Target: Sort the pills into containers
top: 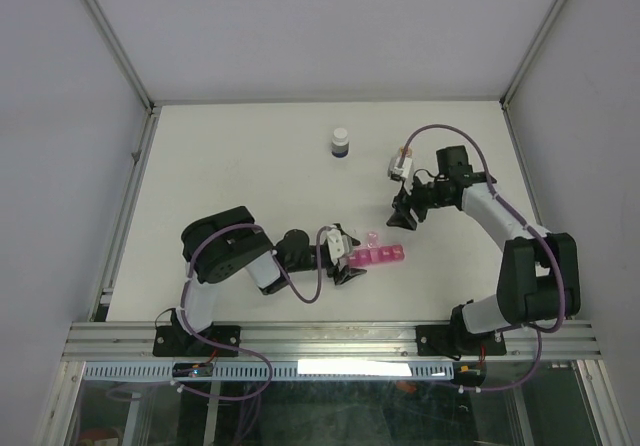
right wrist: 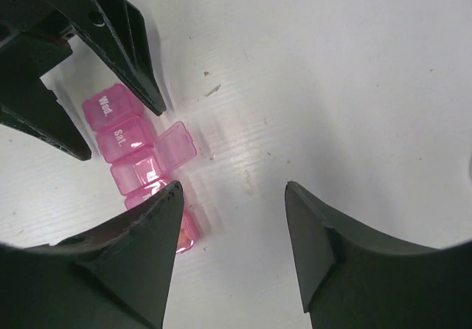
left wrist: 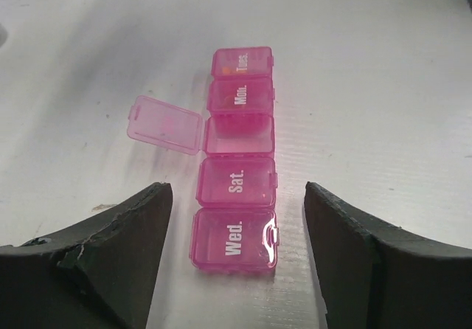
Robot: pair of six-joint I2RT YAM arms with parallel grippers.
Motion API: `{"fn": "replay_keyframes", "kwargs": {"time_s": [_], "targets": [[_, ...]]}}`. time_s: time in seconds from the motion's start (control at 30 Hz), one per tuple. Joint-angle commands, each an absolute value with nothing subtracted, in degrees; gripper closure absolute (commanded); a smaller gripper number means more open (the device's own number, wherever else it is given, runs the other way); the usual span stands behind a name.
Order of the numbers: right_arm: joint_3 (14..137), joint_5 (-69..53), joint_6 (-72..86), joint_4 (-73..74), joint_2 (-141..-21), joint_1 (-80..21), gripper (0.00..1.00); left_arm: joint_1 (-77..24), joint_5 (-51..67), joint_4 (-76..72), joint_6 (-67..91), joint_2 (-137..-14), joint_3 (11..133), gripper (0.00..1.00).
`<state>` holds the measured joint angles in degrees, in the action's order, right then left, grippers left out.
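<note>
Pill-organizer strip (top: 378,257), pink and translucent, lies on the white table (top: 250,166) in the top external view, right of centre and toward the near edge, running left to right. The left gripper (top: 353,258) sits at the strip's left end with its jaws spread to either side. The right gripper (top: 404,222) hangs near the strip on its far side, jaws apart. A dark bottle (top: 341,144) with a white cap stands well apart, farther back. The left wrist view shows five compartments in a row: Wed. nearest, then Sat., one with its lid (left wrist: 166,125) swung open to the left, Mon. and Tues. The left fingers (left wrist: 110,255) flank the Wed. end wide open, gripping nothing. The right wrist view shows the right fingers (right wrist: 346,270) wide apart over bare table, holding nothing, with the strip at the left beside one finger.
</note>
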<state>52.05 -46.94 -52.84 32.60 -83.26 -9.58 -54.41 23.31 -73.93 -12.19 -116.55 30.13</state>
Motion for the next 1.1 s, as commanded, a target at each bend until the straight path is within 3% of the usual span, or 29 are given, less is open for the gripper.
{"fn": "replay_keyframes", "kwargs": {"time_s": [0.0, 0.27, 0.47, 0.63, 0.83, 1.07], "targets": [[57.93, -55.09, -54.88, 40.97, -80.10, -6.63, 0.39, -54.82, 20.80, -83.37, -9.48, -111.41, 27.58, 0.23], [65.05, -60.65, -40.36, 40.89, -77.96, -0.61, 0.39, -53.70, 18.04, -81.62, 0.94, -100.23, 23.27, 0.19], [63.75, -63.42, -14.40, 25.77, -76.23, 0.60, 0.39, -48.09, 19.28, -44.87, 10.66, -87.07, 33.83, 0.31], [59.97, -56.59, -11.44, 19.48, -73.59, 2.87, 0.39, -44.88, 17.73, -30.66, 13.31, -84.89, 42.61, 0.31], [59.46, -55.87, -10.02, 20.40, -75.15, 11.74, 0.38, -43.79, 11.00, -16.37, 12.72, -91.71, 60.66, 0.30], [58.05, -57.69, -10.44, 19.65, -75.90, 18.83, 0.38, -43.78, 4.65, -1.59, 9.16, -111.92, 86.94, 0.27]]}}
